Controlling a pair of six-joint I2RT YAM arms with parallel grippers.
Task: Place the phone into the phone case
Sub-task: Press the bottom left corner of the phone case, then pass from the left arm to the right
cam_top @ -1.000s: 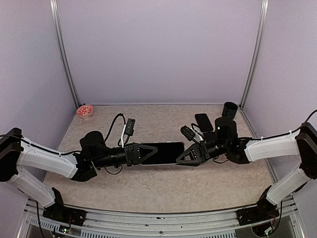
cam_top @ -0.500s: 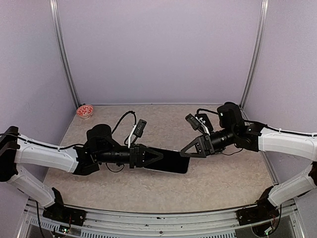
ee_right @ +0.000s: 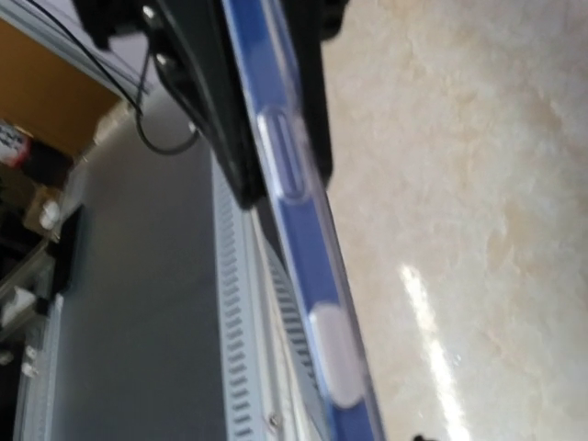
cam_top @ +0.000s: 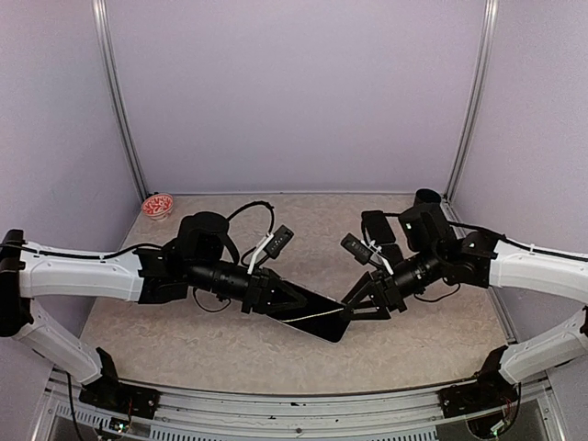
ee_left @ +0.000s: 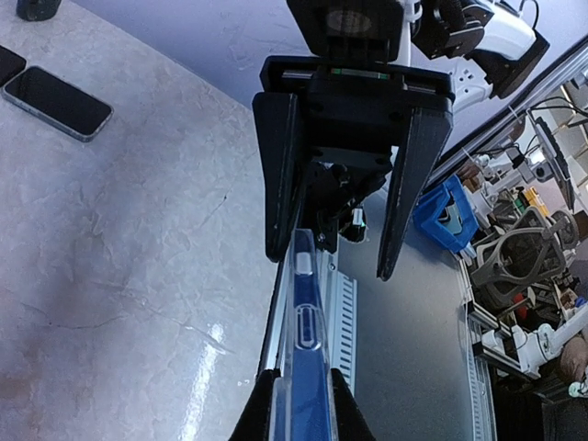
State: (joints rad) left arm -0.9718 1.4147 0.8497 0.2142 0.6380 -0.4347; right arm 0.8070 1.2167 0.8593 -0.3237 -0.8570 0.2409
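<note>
A dark phone with a blue edge [cam_top: 308,312], wrapped by a clear case rim with button covers, is held edge-up and tilted a little above the table front. My left gripper [cam_top: 285,301] is shut on its left end; in the left wrist view the phone edge [ee_left: 308,340] runs between the fingertips of that gripper [ee_left: 301,418]. My right gripper [cam_top: 354,308] is open at the phone's right end, its two black fingers [ee_left: 280,175] spread, the phone's tip beside the left one. The right wrist view shows the blue edge [ee_right: 303,230] close up, blurred.
A second dark phone [cam_top: 377,225] lies at the back right, also in the left wrist view [ee_left: 57,101]. A black cup [cam_top: 427,198] stands behind it. A small red-and-white bowl [cam_top: 158,205] sits at the back left. The table's metal front rail [cam_top: 294,402] runs just below the phone.
My left gripper has carried the phone forward and tilted it downward. My right gripper left the phone's end, lifted away, then came back down to the right end, open.
</note>
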